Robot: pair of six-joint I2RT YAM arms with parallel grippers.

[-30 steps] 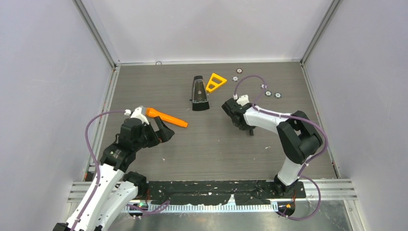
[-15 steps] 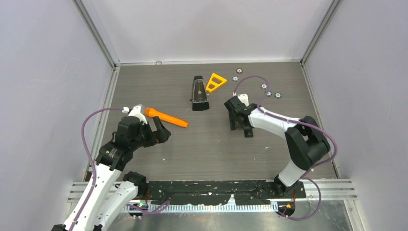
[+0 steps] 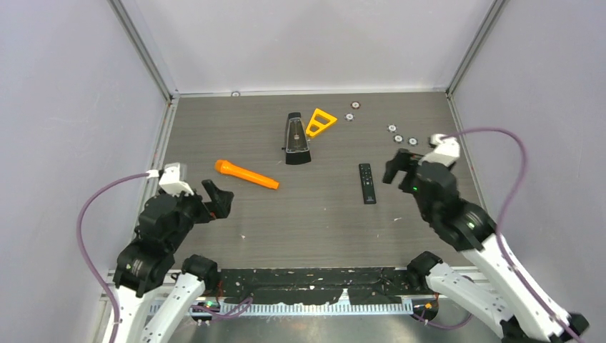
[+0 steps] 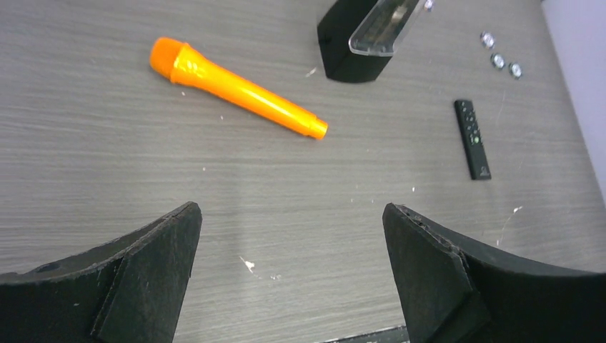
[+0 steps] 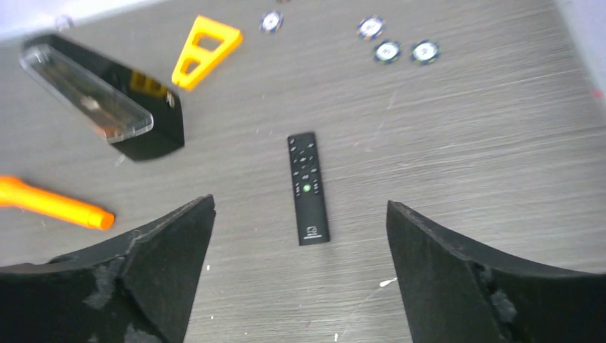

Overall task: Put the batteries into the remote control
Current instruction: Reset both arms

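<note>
We note both arms folded back toward their bases, wrists raised over the table [image 3: 214, 128]. Left gripper [image 3: 220, 196] spread wide, nothing in it. Right gripper [image 3: 399, 166] likewise wide, holding nothing. Remote control [image 3: 366, 183] lies flat, buttons up, just left of the right gripper, untouched. Black case with clear front [image 3: 294, 138]: contents we cannot make out.

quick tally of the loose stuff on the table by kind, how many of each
remote control: 1
black case with clear front: 1
orange cylinder: 1
yellow triangle frame: 1
small round discs: 5
total: 9
</note>
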